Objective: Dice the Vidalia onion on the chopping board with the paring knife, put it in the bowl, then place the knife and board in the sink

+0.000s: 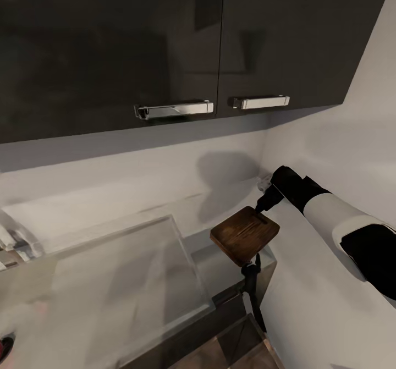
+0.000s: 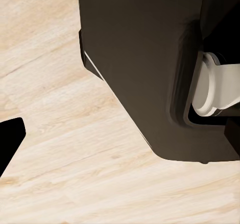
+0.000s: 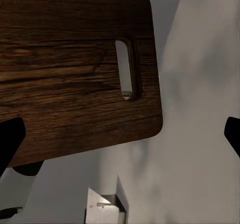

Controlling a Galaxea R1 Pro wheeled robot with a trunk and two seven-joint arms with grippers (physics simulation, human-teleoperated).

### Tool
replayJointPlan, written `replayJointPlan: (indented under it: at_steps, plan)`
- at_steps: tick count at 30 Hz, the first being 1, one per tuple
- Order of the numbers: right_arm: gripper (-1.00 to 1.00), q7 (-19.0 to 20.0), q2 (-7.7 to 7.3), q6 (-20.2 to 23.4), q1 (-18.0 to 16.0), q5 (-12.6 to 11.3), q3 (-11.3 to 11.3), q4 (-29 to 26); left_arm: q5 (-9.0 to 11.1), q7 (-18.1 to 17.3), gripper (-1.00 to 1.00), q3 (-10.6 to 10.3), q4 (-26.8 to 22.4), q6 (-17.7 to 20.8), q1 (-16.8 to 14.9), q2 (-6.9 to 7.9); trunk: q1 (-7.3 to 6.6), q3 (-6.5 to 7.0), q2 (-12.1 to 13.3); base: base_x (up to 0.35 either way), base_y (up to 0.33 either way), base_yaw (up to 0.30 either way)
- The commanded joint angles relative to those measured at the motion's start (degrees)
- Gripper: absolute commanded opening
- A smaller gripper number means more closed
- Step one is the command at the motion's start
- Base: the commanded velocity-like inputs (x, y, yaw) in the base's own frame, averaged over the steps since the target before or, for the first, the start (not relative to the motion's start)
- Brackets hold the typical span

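Note:
The chopping board (image 1: 245, 235), dark-brown wood with a slot handle, lies tilted on the grey countertop (image 1: 308, 281) just right of the sink (image 1: 110, 281). My right gripper (image 1: 263, 205) hovers at the board's far, slotted end. In the right wrist view its fingers stand wide apart and open, with the board (image 3: 70, 79) just beyond them and nothing between them. A slim dark shape, probably the paring knife (image 1: 254, 295), pokes out from under the board's near corner and past the counter's front edge. My left gripper (image 2: 10, 139) hangs low over the floor. The onion and bowl are out of view.
Dark glossy wall cabinets (image 1: 165, 44) with chrome handles (image 1: 175, 109) hang overhead. The white wall (image 1: 352, 138) closes in the corner on the right. In the left wrist view the robot's dark base (image 2: 145, 69) stands on the pale wood floor (image 2: 60, 149).

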Motion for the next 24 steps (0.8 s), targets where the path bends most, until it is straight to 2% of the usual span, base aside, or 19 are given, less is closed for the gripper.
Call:
replayJointPlan:
  at_steps: [1,24]
  plan:
    - [1.0,0.5,-0.03,0.1,0.0,0.6,0.1,-0.1,0.0,-0.1,1.0,0.0,-0.1,0.0,0.0,0.0,0.04,-0.11,-0.1,0.015,0.007,0.0]
    - [1.0,0.5,-0.03,0.1,0.0,0.6,0.2,-0.1,0.0,-0.1,1.0,0.0,-0.1,0.0,0.0,0.0,0.04,-0.11,-0.1,0.006,0.014,0.0]
